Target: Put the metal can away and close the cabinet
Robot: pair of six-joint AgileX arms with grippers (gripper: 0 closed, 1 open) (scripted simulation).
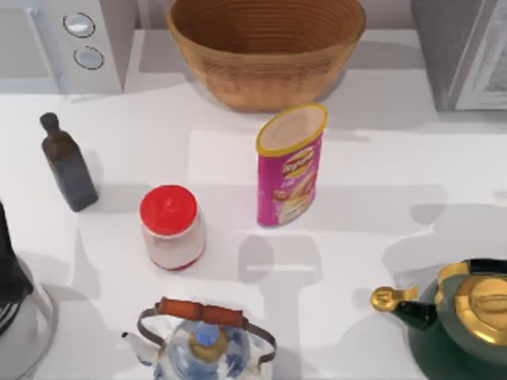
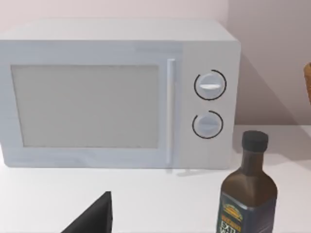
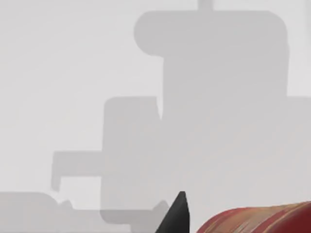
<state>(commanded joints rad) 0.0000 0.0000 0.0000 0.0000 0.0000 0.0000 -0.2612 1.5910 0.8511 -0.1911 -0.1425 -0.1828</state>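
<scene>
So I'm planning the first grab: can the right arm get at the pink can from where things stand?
Probably yes. The pink can stands upright in open table space, apart from the red-lidded jar and the basket. The green kettle sits nearer the right side but doesn't block it.

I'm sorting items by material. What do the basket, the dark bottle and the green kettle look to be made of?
Basket: woven wicker or rattan, judging by its ribbed tan weave. Dark bottle: likely tinted glass, glossy brown with a black cap. Green kettle: seemingly enamelled metal, shiny dark green with brass-coloured lid and spout tip.
</scene>
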